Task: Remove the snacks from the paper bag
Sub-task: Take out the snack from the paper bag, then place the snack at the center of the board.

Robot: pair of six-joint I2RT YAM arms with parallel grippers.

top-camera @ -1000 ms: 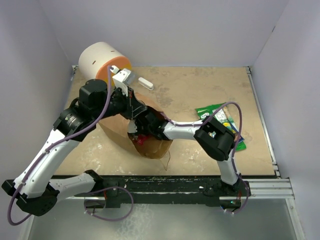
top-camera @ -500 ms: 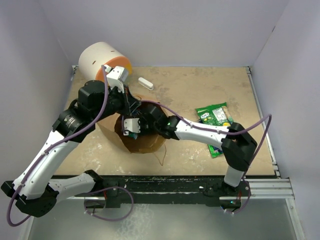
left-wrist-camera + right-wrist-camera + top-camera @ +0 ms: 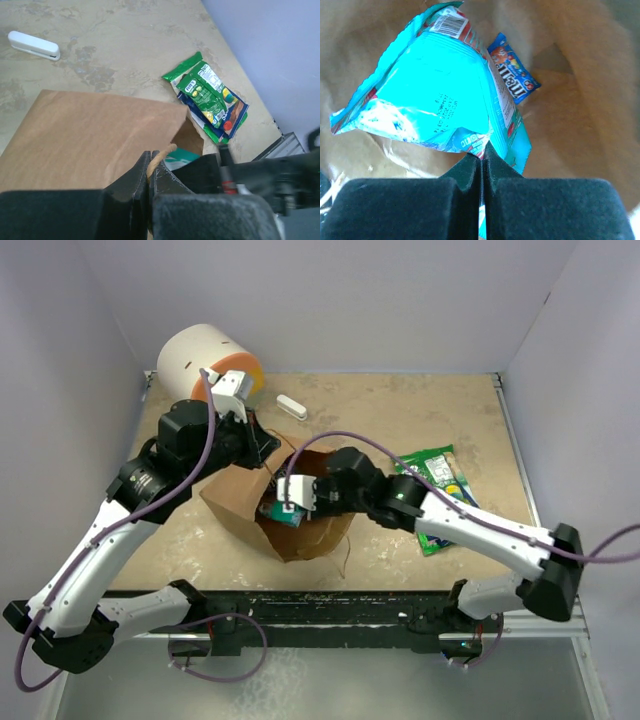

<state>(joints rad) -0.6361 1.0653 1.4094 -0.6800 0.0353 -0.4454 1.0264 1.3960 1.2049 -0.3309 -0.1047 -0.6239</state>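
Interior of the paper bag largely masked overhead by the right gripper, clenched on a teal packet. A small blue packet lies deeper inside. Twisted handle pinched tight by the left gripper. Green packets rest on the worktop at the bag's 3 o'clock. Right elbow has swung toward 4 o'clock since half a second ago.

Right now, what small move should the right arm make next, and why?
Probably draw the right tool back out of the paper bag: it is shut on the teal packet inside, and the left tool pinches the bag's handle, holding the mouth open.
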